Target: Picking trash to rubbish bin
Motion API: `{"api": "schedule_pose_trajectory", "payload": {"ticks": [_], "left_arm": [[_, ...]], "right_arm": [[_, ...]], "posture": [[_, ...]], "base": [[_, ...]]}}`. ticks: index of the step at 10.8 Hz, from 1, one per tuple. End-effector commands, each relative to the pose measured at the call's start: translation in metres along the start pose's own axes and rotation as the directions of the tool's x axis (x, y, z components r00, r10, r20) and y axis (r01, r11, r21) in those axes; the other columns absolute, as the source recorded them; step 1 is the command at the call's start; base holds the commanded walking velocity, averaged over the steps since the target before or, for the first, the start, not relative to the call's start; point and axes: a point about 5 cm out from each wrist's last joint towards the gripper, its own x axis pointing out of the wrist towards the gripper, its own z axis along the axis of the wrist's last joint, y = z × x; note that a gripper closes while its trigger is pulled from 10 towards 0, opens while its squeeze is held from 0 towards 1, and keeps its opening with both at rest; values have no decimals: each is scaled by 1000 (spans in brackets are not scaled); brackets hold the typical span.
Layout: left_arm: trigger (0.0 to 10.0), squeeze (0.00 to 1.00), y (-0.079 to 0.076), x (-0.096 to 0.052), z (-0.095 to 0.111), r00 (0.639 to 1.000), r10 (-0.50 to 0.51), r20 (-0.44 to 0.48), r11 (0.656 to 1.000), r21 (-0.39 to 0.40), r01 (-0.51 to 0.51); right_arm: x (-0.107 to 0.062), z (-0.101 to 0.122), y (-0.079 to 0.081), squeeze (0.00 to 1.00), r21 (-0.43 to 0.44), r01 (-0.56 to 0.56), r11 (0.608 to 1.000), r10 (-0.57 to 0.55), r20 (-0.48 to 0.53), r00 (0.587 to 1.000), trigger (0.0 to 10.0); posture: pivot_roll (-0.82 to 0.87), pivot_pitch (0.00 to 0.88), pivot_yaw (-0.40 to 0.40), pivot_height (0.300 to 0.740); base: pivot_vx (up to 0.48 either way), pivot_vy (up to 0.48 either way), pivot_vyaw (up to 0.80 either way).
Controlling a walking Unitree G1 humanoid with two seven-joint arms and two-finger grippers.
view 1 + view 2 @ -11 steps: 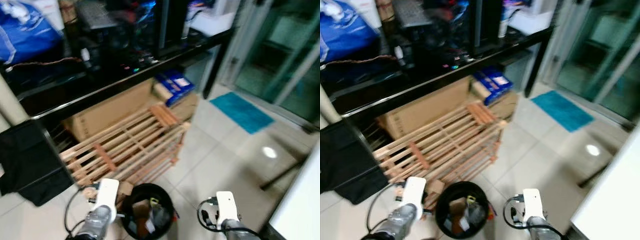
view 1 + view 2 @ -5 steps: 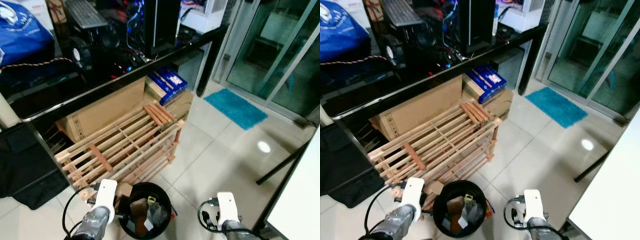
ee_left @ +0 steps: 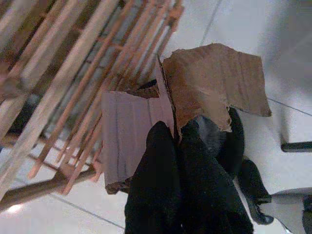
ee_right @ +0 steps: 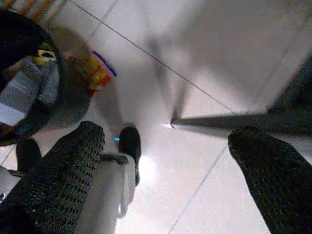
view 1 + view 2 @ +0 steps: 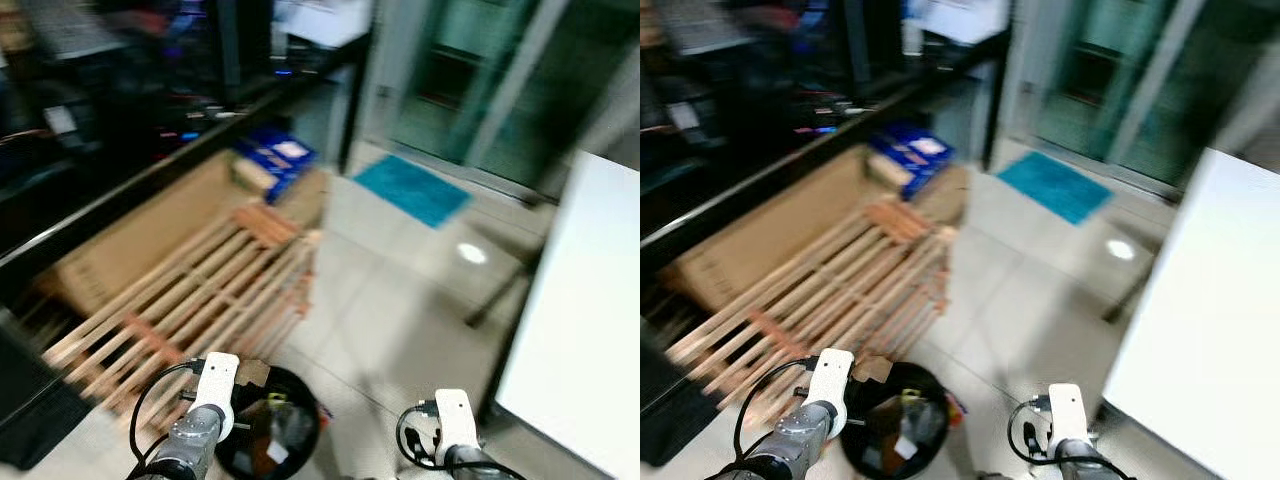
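Note:
My left gripper [image 3: 174, 132] is shut on a torn piece of brown cardboard [image 3: 214, 80], held low beside the wooden rack [image 5: 190, 300]; another, flatter panel of the same cardboard lies behind the fingers. The round black rubbish bin [image 5: 312, 420] stands on the floor between my two arms, with paper and wrappers inside. My right gripper [image 4: 165, 141] hangs open over bare tile to the right of the bin [image 4: 29, 105], nothing between its fingers. A red and yellow wrapper [image 4: 97, 70] lies on the floor against the bin.
A black desk with a cardboard box [image 5: 130, 235] under it runs along the left. A white table [image 5: 585, 300] and its dark leg [image 5: 495, 295] stand to the right. A blue mat [image 5: 410, 190] lies before glass doors. Open tile floor stretches ahead.
The camera has swung to the right and the picture is blurred; more of the white table shows. Both arms keep their places relative to me; the bin has shifted a little to the left.

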Motion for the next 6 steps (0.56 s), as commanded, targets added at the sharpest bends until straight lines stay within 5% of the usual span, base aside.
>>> {"api": "schedule_pose_trajectory", "payload": {"ticks": [1, 6], "left_arm": [[10000, 0, 0, -1, -3, 1000, -7, -16, 1000, 6, 7], [10000, 0, 0, -1, -4, 1000, -5, -20, 1000, 7, 5]], "right_arm": [[-1, -3, -3, 0, -10, 7, 1000, -7, -18, 1000, 10000], [-1, -6, -3, 0, -20, 3, 1000, -4, -30, 1000, 10000]], "posture": [[20, 47, -62, 740], [20, 36, -59, 740]], "base": [[0, 0, -769], [0, 0, -772]]}}
